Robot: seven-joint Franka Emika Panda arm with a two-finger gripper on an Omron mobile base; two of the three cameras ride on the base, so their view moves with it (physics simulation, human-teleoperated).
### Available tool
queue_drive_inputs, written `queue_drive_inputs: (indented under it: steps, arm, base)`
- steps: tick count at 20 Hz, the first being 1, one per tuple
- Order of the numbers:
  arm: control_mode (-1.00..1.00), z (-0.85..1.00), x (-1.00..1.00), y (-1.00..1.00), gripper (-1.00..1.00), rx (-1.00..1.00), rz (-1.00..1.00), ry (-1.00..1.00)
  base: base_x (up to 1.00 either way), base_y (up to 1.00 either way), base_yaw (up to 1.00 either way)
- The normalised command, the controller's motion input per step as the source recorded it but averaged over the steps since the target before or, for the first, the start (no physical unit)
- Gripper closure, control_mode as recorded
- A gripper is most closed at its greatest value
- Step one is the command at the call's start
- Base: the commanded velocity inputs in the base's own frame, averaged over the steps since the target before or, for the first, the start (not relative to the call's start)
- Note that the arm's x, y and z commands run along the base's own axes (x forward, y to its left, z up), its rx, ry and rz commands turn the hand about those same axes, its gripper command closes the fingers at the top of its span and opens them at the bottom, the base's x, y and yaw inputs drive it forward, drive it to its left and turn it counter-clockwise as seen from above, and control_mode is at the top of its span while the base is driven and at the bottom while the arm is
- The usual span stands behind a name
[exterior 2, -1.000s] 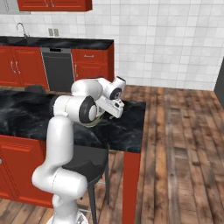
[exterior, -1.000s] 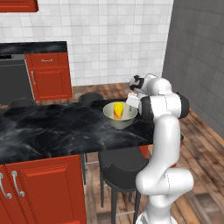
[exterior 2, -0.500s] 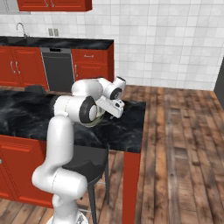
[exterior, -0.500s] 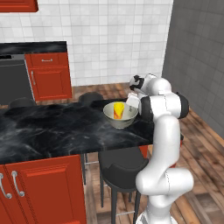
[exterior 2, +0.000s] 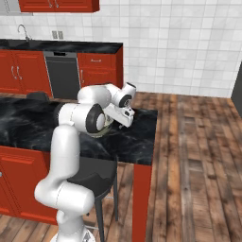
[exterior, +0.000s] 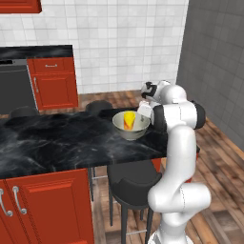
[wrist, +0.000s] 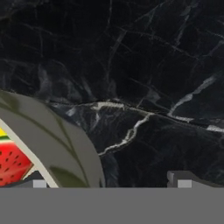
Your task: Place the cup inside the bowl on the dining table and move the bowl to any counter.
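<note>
The cup (exterior: 128, 119) stood upright inside the bowl (exterior: 131, 126), right of centre in the left base frame, so the first half of the job looked done. The bowl rested on the dining tabletop (exterior: 71, 140) near its right end. The end effector (exterior: 143, 116) sat at the bowl's right rim with its jaws spread wide and nothing pinched. In the hand frame the bowl's outer wall (wrist: 57, 144) curved up at lower left with the cup's red mark (wrist: 11, 164) just inside it, one fingertip on each side of the rim; that looked like a straddle set up for a rim grasp. The wall-backed counter (exterior: 35, 51) lay at upper left, well apart.
</note>
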Motion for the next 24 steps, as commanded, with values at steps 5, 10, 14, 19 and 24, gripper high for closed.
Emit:
queue_drive_inputs:
  steps: [5, 10, 14, 19, 24]
  arm:
    - [-1.00, 0.00, 0.00, 0.00, 1.00, 0.00, 0.00, 0.00]
    - [-1.00, 0.00, 0.00, 0.00, 1.00, 0.00, 0.00, 0.00]
    - [-1.00, 0.00, -0.07, 0.00, 1.00, 0.00, 0.00, 0.00]
    - [-1.00, 0.08, -0.10, 0.00, 1.00, 0.00, 0.00, 0.00]
    - [-1.00, 0.23, -0.10, 0.00, 1.00, 0.00, 0.00, 0.00]
  base:
    - [0.00, 0.00, 0.00]
    - [0.00, 0.00, 0.00]
    - [0.00, 0.00, 0.00]
    - [0.00, 0.00, 0.00]
    - [0.00, 0.00, 0.00]
